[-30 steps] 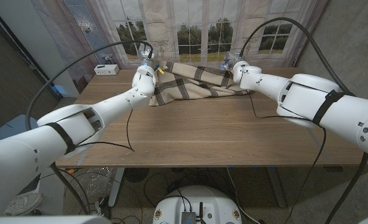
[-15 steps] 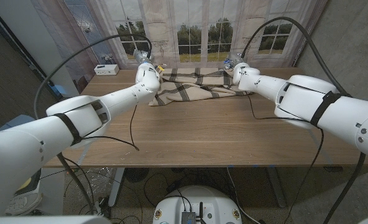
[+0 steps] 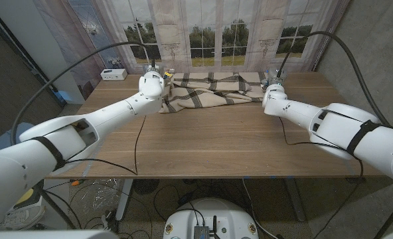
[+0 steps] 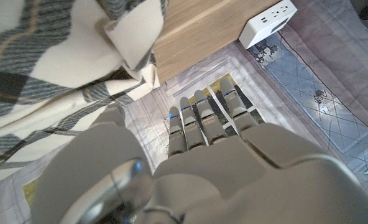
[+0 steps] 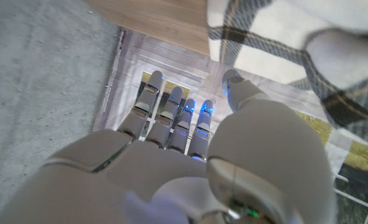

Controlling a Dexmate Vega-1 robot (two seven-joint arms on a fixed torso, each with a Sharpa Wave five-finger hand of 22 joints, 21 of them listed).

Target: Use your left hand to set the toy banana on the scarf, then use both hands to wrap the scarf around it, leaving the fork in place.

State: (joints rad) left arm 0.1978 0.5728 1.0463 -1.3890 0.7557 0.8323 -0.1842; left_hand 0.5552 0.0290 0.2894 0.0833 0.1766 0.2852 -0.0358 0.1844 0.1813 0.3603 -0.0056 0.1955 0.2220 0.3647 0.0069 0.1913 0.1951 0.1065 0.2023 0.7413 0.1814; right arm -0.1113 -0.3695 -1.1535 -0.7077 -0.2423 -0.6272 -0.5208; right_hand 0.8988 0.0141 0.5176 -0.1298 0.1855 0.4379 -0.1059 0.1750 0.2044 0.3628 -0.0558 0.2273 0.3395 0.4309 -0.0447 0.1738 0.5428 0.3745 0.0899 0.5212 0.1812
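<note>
Wooden table (image 3: 203,143), bare across the near half. Plaid scarf (image 3: 210,89) bunched and folded over itself at the far edge, likely so as to cover the toy banana; banana hidden, presumably inside the folds. Left hand (image 3: 151,82) at the scarf's left end, fingers (image 4: 202,118) extended together, gripping nothing. Right hand (image 3: 273,93) just off the scarf's right end, fingers (image 5: 171,115) straight, likewise empty. White power strip (image 3: 113,74) at the far left corner. Fork not made out.
</note>
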